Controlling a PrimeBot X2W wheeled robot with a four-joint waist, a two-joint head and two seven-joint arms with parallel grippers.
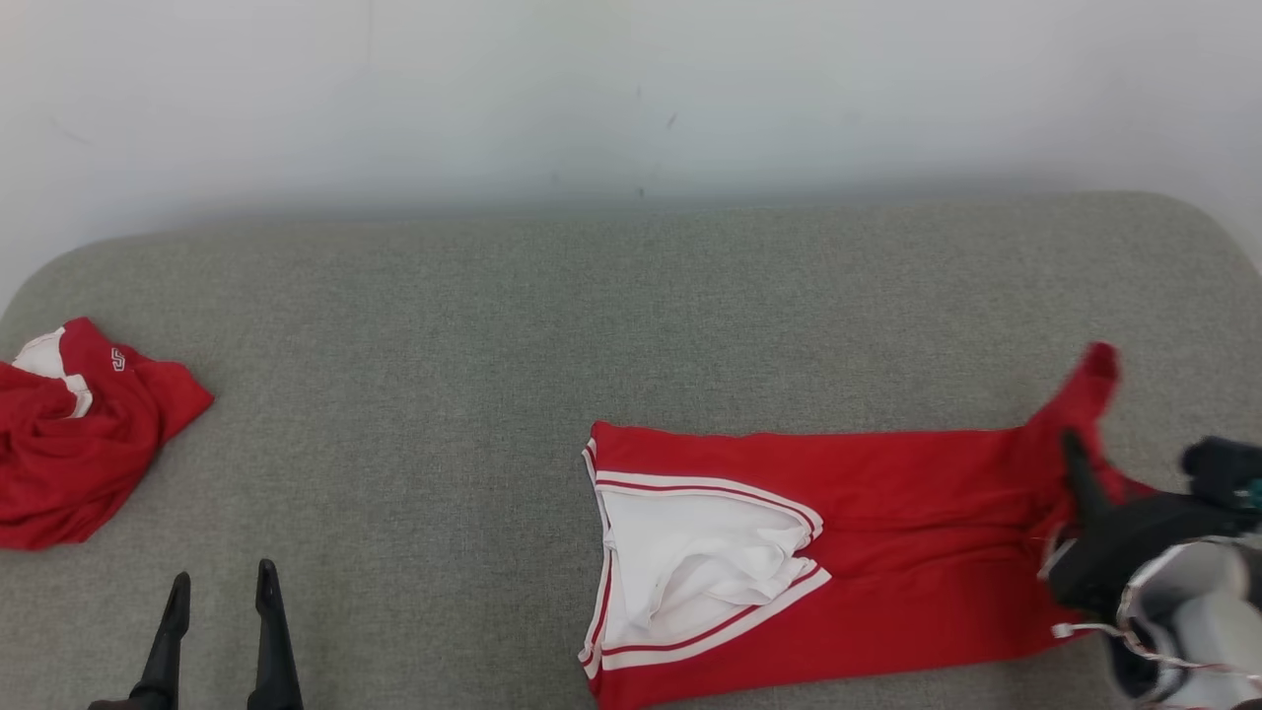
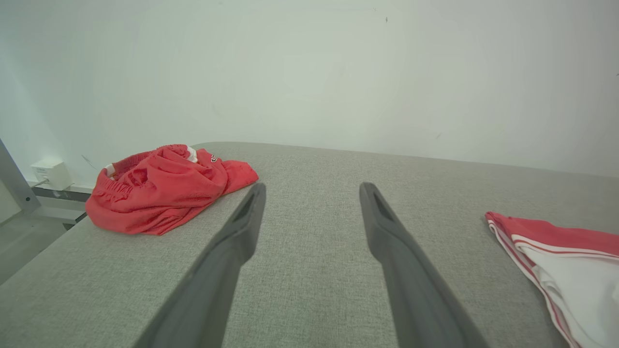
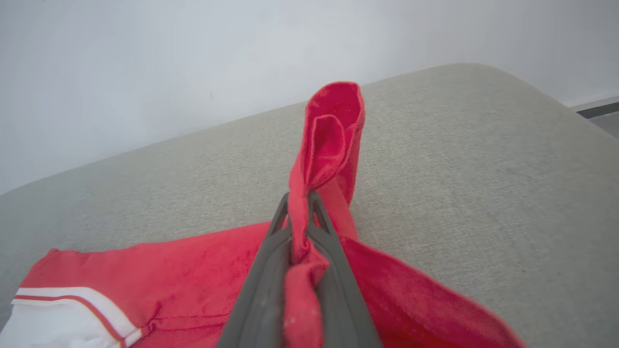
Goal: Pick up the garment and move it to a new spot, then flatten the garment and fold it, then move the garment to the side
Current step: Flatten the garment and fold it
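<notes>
Grey padded surface point(image 1: 444, 325) in our head view bears two red garments: the jersey point(image 1: 887, 513), flat at right, and one crumpled garment point(image 1: 79, 444) far left. In left wrist view our left gripper point(image 2: 312, 193) is spread, empty. In right wrist view our right gripper point(image 3: 300, 199) pinches the jersey's corner; we judge folding is in hand: next, carry it across.

A plain white wall point(image 1: 631, 89), softly and evenly lit, runs across 12 o'clock. Below it spreads a grey fabric-covered surface point(image 1: 414, 325) with rounded corners. In the left wrist view, a small white box point(image 2: 51, 173) sits at 9 o'clock, with grey floor point(image 2: 24, 246) at 8 o'clock.
</notes>
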